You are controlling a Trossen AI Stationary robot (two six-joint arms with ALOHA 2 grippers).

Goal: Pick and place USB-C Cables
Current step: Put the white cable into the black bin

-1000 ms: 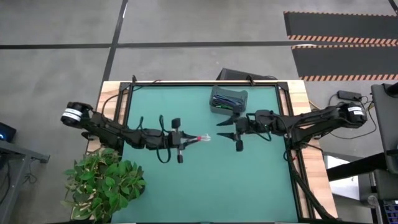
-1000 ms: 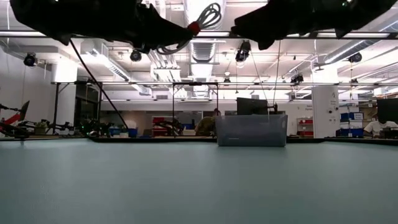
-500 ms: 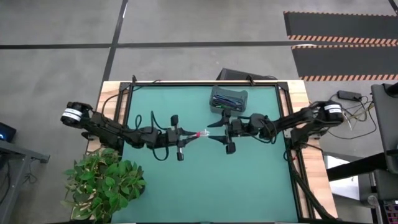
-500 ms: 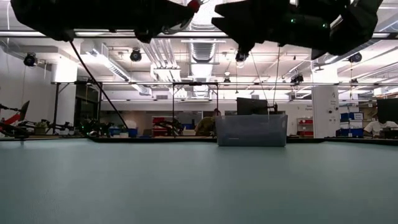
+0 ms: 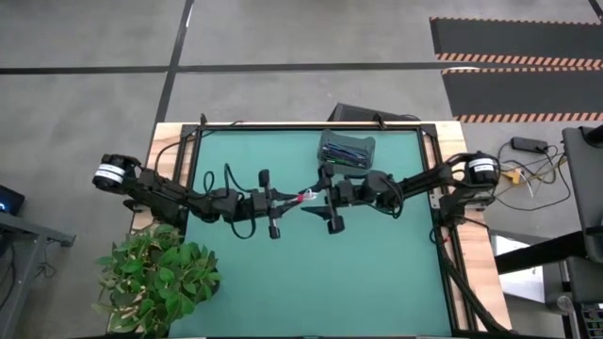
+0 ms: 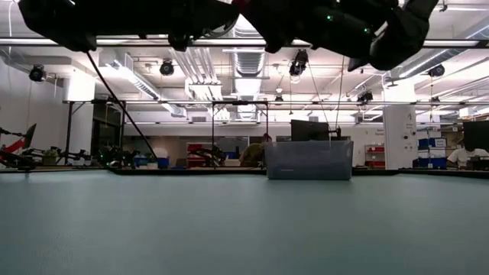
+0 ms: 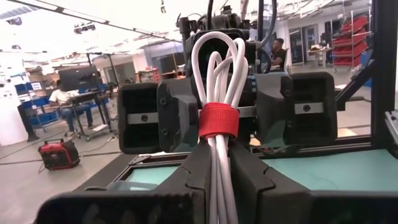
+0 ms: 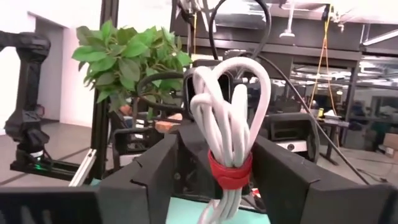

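Only the grey bin (image 5: 346, 149) stands on the green table (image 5: 245, 273).

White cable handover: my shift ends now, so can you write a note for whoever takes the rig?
Left claw: shut on the white cable with its red band, held above mid-table.
Right claw: open, its fingers on either side of the same bundle, facing the left claw.
Grey bin: at the table's far edge, with dark cables inside.
Done: white cable lifted and offered.
Left: probably right claw closes, left releases, cable goes to the bin.
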